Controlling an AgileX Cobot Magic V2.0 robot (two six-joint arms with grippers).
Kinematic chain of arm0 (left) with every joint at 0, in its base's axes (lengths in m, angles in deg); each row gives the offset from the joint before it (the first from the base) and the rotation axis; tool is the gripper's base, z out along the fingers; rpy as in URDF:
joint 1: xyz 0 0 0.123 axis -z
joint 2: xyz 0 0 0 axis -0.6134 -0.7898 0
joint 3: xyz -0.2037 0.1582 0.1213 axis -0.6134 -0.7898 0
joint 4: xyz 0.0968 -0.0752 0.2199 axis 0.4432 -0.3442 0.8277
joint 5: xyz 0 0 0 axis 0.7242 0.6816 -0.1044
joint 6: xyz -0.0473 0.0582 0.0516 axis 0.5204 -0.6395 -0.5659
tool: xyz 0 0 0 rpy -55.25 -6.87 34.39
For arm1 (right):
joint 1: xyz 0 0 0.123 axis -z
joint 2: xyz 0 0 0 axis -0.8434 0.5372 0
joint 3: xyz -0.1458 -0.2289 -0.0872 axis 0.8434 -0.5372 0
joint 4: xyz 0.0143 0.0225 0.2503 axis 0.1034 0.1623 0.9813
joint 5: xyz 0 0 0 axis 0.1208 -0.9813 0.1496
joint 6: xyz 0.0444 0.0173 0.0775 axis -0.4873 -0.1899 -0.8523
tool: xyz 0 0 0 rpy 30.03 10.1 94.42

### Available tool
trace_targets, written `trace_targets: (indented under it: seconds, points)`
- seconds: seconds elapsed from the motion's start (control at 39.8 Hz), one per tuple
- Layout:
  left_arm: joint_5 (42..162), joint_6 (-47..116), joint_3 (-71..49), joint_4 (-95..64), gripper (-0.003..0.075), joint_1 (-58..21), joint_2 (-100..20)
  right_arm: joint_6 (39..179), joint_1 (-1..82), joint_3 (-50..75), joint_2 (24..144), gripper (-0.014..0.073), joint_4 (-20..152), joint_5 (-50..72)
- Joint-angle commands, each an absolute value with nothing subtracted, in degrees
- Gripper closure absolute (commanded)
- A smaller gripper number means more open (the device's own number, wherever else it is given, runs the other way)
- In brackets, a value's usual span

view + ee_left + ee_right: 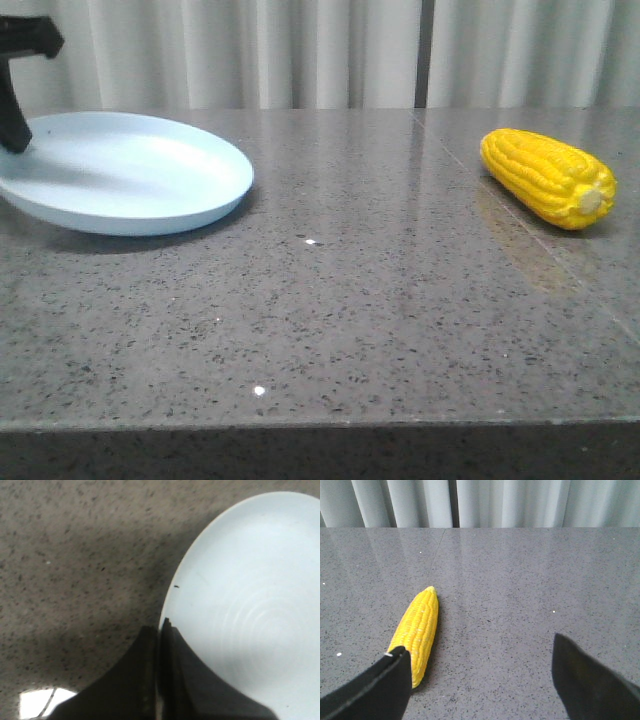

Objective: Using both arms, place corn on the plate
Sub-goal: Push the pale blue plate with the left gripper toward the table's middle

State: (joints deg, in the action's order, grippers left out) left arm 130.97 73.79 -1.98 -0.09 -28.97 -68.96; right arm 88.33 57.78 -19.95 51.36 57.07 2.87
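The bench [350,320] is polished speckled grey stone; the plate [120,175] smooth, slightly glossy plastic; the corn [548,178] bumpy and shiny.

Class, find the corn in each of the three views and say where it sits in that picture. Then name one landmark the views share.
Front view: the corn lies at the right, on the grey table, far from the plate.
Left wrist view: no corn; only the plate and the left tool clamped on its rim.
Right wrist view: the corn lies left of centre, by one finger of the open right tool.
Shared landmark: the speckled grey table.
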Motion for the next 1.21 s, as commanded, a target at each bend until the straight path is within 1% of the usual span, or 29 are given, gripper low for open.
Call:
trace_targets:
  seconds: [0.0,0.08,0.28,0.48,0.55,0.65,0.7,0.78,0.83,0.88,0.96,1.03,1.13,1.18]
  points:
    - [129.18,71.76,0.98,-7.9,0.0741,-27.7,-65.83,88.73,58.07,-17.97,51.87,-0.0007,57.07,7.27]
    - [128.46,71.17,0.98,-10.58,0.0741,-25.85,-65.96,88.73,58.07,-17.97,51.87,-0.0007,57.07,7.27]
    - [125.81,71.39,0.98,-11.24,0.074,-19.34,-68.33,88.73,58.07,-17.97,51.87,-0.0007,57.07,7.27]
    - [125.54,71.39,0.98,-12.3,0.0737,-16.57,-72.56,88.73,58.07,-17.97,51.87,-0.0007,57.07,7.27]
    - [125.11,71.39,0.98,-12.3,0.0708,-16.56,-73.75,88.73,58.07,-17.97,51.87,-0.0007,57.07,7.27]
    - [124.39,71.39,0.98,-12.01,0.0594,-16.66,-73.94,88.73,58.07,-17.97,51.87,-0.0007,57.07,7.27]
    - [123.99,71.39,0.98,-12.02,0.0509,-16.8,-73.8,88.73,58.07,-17.97,51.87,-0.0007,57.07,7.27]
    - [123.99,71.39,1.09,-11.27,0.036,-16.9,-72.95,88.73,58.07,-17.97,51.87,-0.0007,57.07,7.27]
    - [123.54,71.39,1.01,-8.72,0.0284,-16.9,-71.77,88.73,58.07,-17.97,51.87,-0.0007,57.07,7.27]
    - [123.24,71.51,1.01,-6.9,0.0257,-16.9,-70.34,88.73,58.07,-17.97,51.87,-0.0007,57.07,7.27]
    - [122.97,73.39,1.01,-2.72,0.0285,-16.9,-67.14,88.73,58.07,-17.97,51.87,-0.0007,57.07,7.27]
    - [123.58,75.96,1.01,2.67,0.0359,-16.9,-64.16,88.73,58.07,-17.97,51.87,-0.0007,57.07,7.27]
    - [125.96,79.23,0.89,11.86,0.0504,-16.9,-60.88,88.73,58.07,-17.97,51.87,-0.0007,57.07,7.27]
    - [128.02,81.96,0.89,16.88,0.0601,-16.9,-59.49,88.73,58.07,-17.97,51.87,-0.0007,57.07,7.27]
